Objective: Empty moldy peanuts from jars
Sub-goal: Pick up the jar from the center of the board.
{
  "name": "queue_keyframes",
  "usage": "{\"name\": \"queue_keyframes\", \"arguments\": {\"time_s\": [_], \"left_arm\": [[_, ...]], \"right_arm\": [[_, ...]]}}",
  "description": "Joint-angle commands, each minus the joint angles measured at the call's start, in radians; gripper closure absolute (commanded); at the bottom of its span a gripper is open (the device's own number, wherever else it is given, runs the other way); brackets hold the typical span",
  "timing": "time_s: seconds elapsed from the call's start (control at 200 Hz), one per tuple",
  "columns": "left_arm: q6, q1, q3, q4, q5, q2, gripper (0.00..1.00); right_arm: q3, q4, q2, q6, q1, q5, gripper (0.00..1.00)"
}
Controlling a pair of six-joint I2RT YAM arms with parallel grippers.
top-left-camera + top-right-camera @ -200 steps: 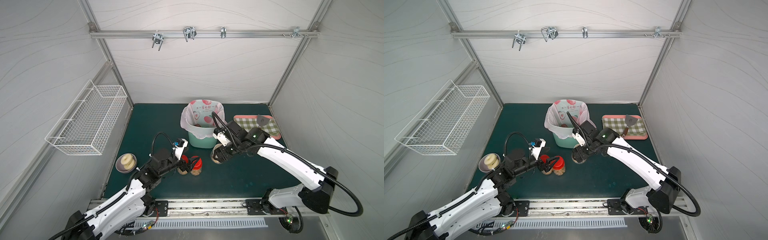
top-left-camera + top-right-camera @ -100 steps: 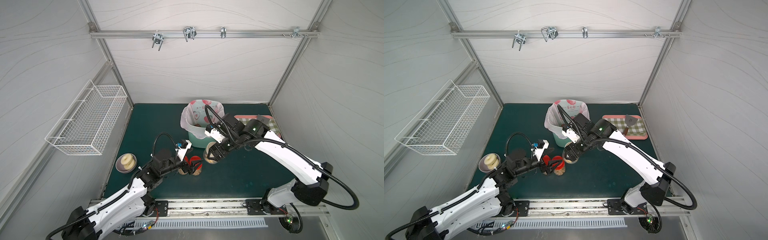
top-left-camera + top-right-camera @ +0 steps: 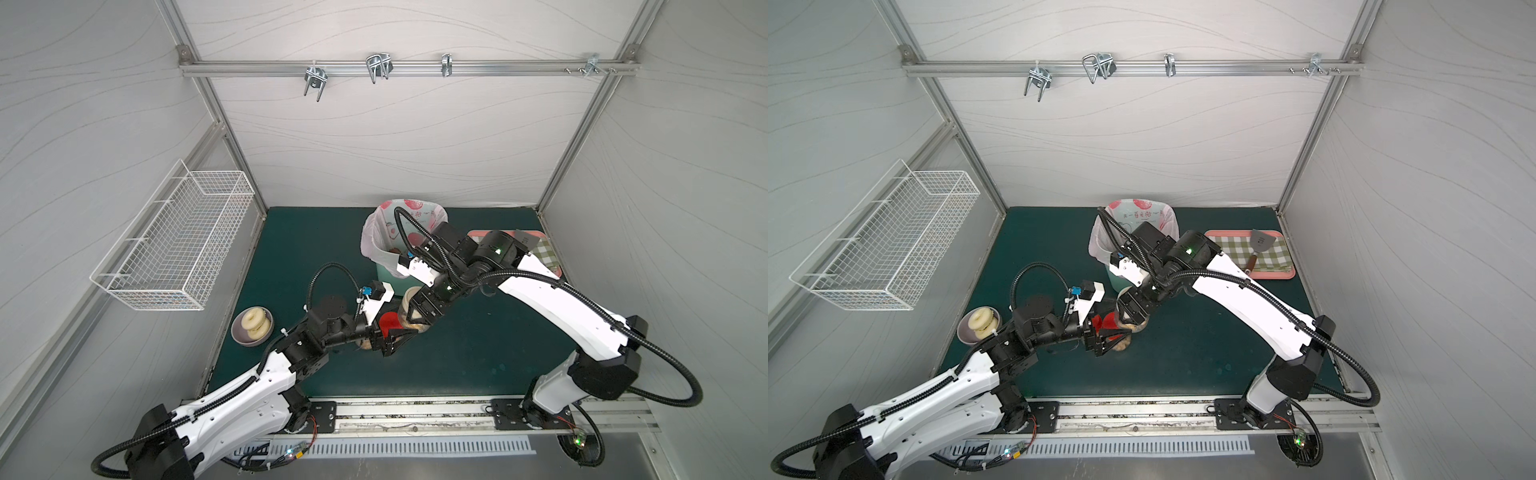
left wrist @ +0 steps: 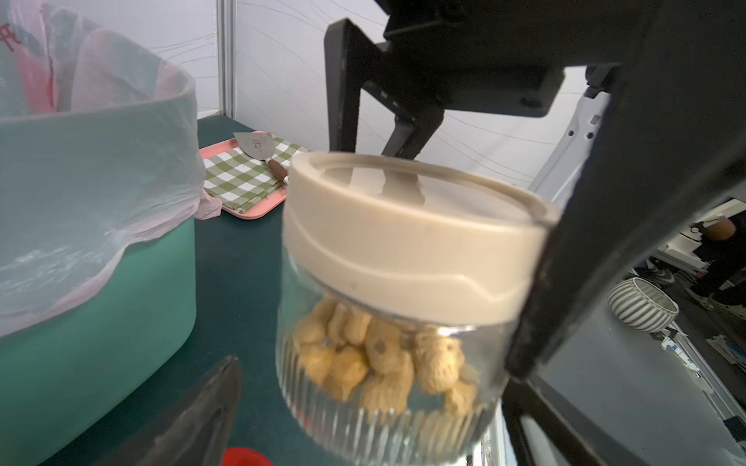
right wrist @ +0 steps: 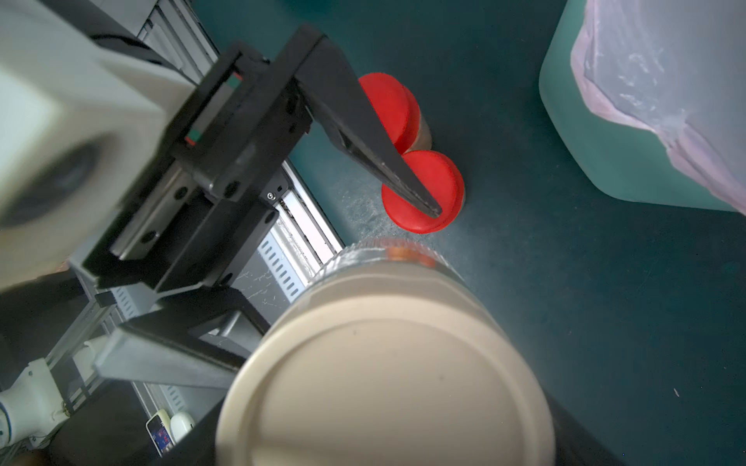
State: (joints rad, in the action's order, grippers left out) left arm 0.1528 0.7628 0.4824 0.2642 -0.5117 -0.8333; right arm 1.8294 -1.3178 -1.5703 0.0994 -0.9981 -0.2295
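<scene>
1. Three jars are all wearing their lids, so I am judging the job to be only beginning: nothing is opened, nothing is being poured.
2. I am clamping my right gripper from above around the top of the beige-lidded jar and holding it clear of the green mat. The peanuts are sitting in a heap behind the glass, below the lid.
3. My left gripper is standing spread wide and empty, with a finger on either side of that jar. One finger is looking very close to the lid's edge, but I cannot tell whether it is touching.
4. The two red-lidded jars are standing upright on the mat, touching each other, underneath my left gripper. Both are closed, and something tan is showing beneath one lid.
5. The green bin with its pink bag is waiting just beside the lifted jar; I cannot tell what is lying inside it. I am reckoning that unscrewing and tipping are still ahead for all three jars.
6. Compared with a second ago, my right arm is carrying the beige-lidded jar away from its spot in front of the bin and over toward my left gripper, so it is now hanging above the red lids. My left gripper is reaching a little further forward and is opened a touch wider. The red-lidded jars, the doughnuts and the pink tray are staying where they were.
</scene>
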Motion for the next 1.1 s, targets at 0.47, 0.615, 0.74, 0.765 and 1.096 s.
{"name": "queue_keyframes", "arguments": {"time_s": [0.47, 0.615, 0.74, 0.765, 1.096], "left_arm": [[0.011, 0.024, 0.036, 0.097, -0.054, 0.016, 0.17], [0.010, 0.026, 0.039, 0.089, -0.063, 0.007, 0.21], [0.012, 0.025, 0.045, 0.089, -0.071, -0.002, 0.32], [0.012, 0.025, 0.045, 0.088, -0.071, -0.003, 0.39], [0.038, 0.025, 0.025, 0.149, -0.016, -0.003, 0.89]], "right_arm": [[0.076, -0.035, -0.041, -0.034, -0.066, -0.140, 0.57], [0.095, -0.049, -0.046, -0.036, -0.066, -0.132, 0.56], [0.099, -0.053, -0.051, -0.039, -0.066, -0.133, 0.53], [0.098, -0.053, -0.051, -0.040, -0.066, -0.135, 0.52], [0.031, 0.041, 0.005, -0.009, -0.066, -0.139, 0.06]]}}
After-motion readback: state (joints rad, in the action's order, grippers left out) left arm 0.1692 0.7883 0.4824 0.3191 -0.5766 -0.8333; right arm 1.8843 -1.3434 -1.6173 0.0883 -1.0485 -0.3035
